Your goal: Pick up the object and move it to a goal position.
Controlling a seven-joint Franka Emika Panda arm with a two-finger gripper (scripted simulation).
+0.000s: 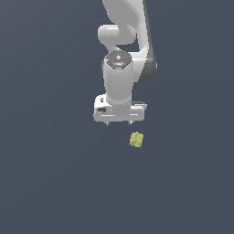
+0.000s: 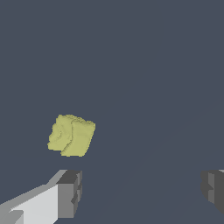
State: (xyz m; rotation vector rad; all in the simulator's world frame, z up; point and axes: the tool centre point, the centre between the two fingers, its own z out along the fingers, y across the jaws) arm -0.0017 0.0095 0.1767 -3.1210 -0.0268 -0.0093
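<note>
The object (image 1: 136,140) is a small pale yellow-green lumpy block lying on the dark grey floor, a little toward the exterior view's right of the white gripper (image 1: 119,123) and lower in the picture. In the wrist view the object (image 2: 71,135) lies beyond one grey fingertip (image 2: 70,194), outside the gap between the fingers. The gripper (image 2: 142,190) stands open with its fingers spread wide and nothing between them. It hangs apart from the block, not touching it.
The white arm (image 1: 122,50) rises behind the gripper toward the top of the exterior view. A plain dark grey floor (image 1: 55,183) surrounds everything.
</note>
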